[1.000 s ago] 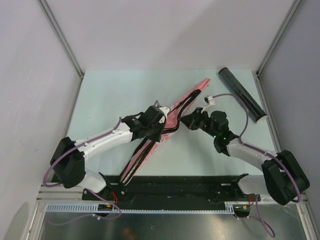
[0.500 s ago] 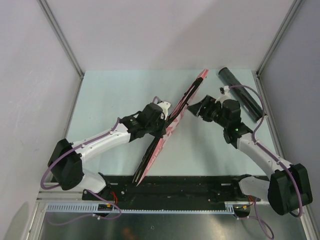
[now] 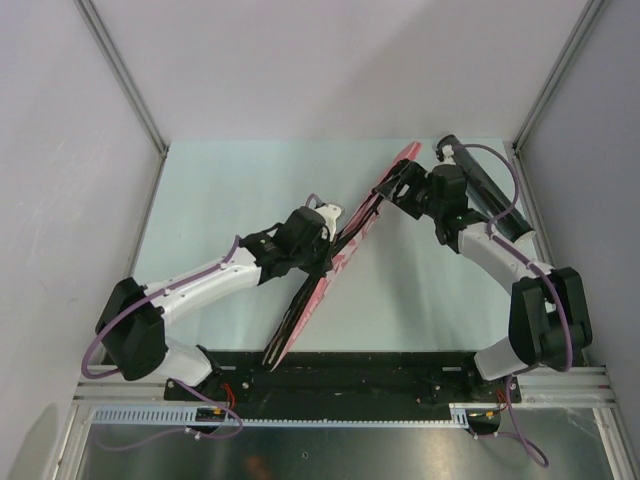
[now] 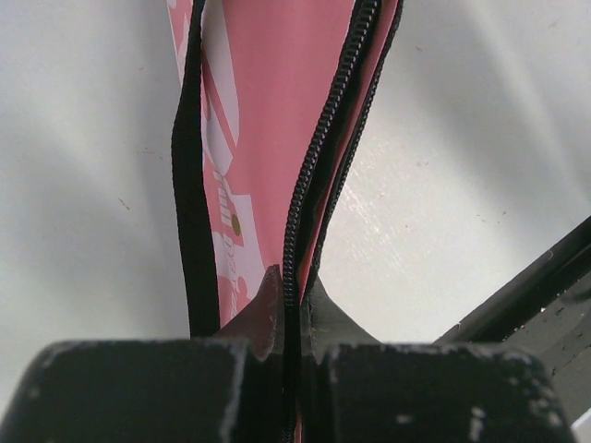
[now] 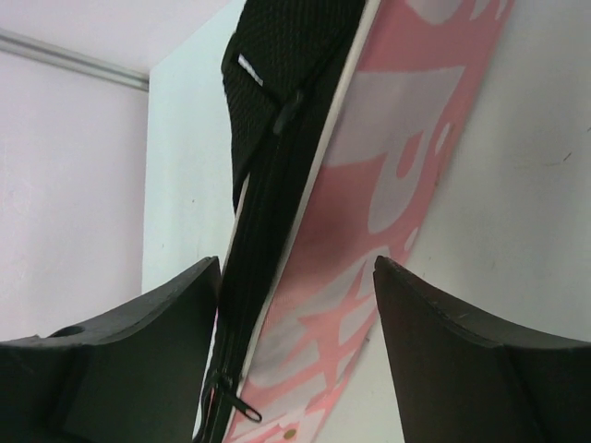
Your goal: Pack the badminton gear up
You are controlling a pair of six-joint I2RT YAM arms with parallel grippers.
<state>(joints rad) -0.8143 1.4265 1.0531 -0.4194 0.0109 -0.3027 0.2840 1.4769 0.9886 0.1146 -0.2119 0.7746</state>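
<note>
Pale green table [image 3: 220, 200] lies under both arms. On the left, the zip edge of the pink racket cover [image 3: 308, 310] is pinched tight by the left gripper [image 3: 326, 243]. If that thin pinch slips, the cover could be dropped flat. It is stood on its edge, its long side running near-left to far-right. The right gripper [image 3: 398, 188] is spread wide around its far end. Far right lies the black tube [image 3: 512, 222].

A robot lab cell — blank white panels [image 3: 330, 60] on aluminium posts [image 3: 120, 75] enclose a pale green table [image 3: 220, 190].
</note>
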